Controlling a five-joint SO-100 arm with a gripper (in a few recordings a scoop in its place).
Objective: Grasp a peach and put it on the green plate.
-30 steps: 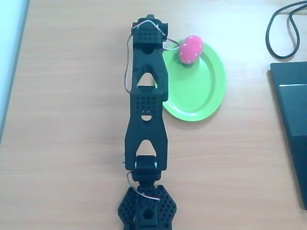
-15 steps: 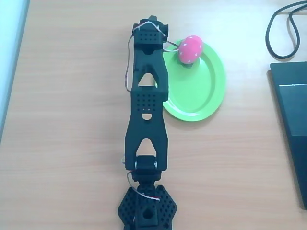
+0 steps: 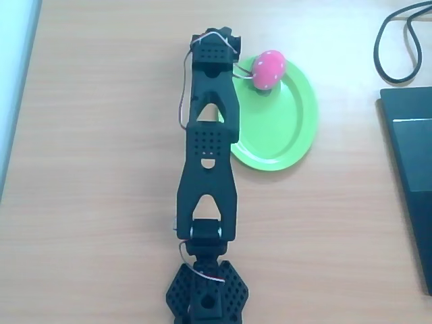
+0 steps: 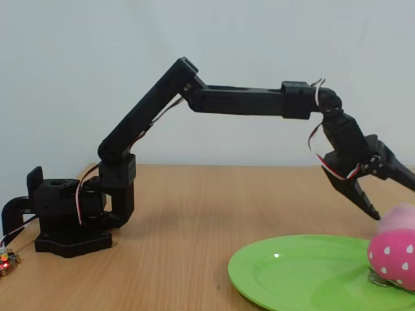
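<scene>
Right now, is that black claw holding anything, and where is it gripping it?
It can't be told. In the fixed view the claw is spread, its tips at a pale pink fuzzy shape at the frame's right edge, above the red dotted fruit on the green plate.

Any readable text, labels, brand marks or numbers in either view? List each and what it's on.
None readable.
The black arm: no lettering or logo, just perforated holes.
The green plate: plain, no marking.
The pink-red fruit: pale dots only, no characters.
The dark flat object at the right edge of the overhead view: no print visible.
The small board with a red light at the left edge of the fixed view: too small to read.
</scene>
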